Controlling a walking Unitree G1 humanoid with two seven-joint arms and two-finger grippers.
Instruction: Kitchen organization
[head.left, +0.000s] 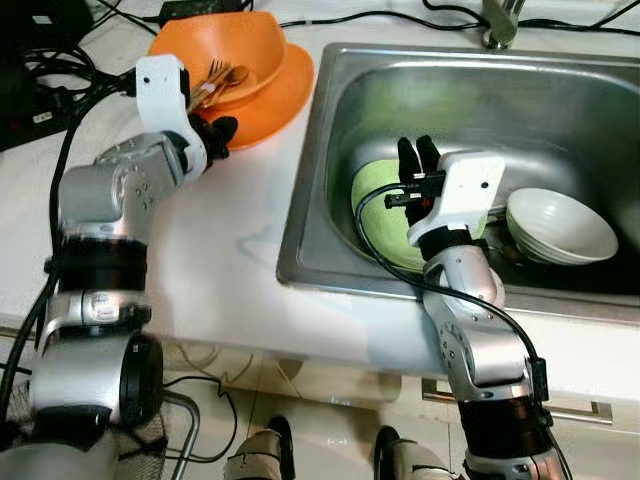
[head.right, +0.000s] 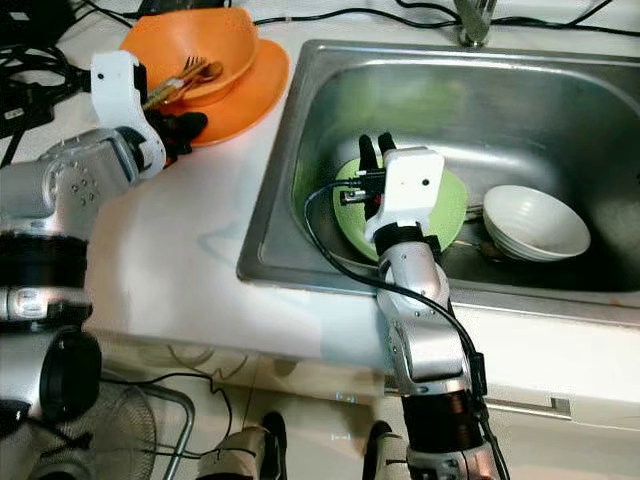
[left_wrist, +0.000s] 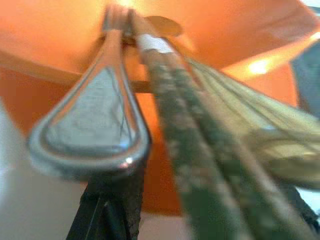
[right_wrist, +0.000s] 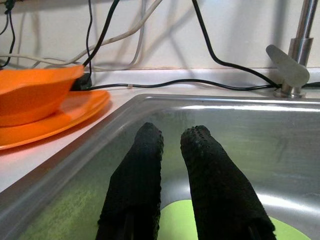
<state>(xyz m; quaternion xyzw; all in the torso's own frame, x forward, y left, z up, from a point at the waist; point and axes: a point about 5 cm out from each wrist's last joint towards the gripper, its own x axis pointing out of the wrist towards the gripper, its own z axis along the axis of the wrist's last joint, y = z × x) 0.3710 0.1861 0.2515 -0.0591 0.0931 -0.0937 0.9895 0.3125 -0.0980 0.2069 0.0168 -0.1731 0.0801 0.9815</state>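
Left gripper (head.left: 218, 133), fingers open wide around the cutlery (head.left: 215, 80), is at the rim of the orange bowl (head.left: 240, 45) on the desk (head.left: 220, 260) beside the sink (head.left: 330, 130). Right gripper (head.left: 417, 158) hangs inside the sink, fingers slightly apart, over the green plate (head.left: 378, 190); the white bowls (head.left: 560, 225) lie beyond it.

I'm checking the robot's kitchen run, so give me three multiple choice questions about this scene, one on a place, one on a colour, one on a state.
1. Where is the white bowl?
A. in the sink
B. on the counter
C. on the floor

2. What colour is the plate under the right gripper?
A. blue
B. green
C. red

3. What is the left gripper doing?
A. hanging idle
B. gripping the tap
C. reaching around cutlery at the orange bowl

Answers: A, it sits inside the sink. B, green shows beside the arm. C, spoon and fork handles lie between its open jaws.
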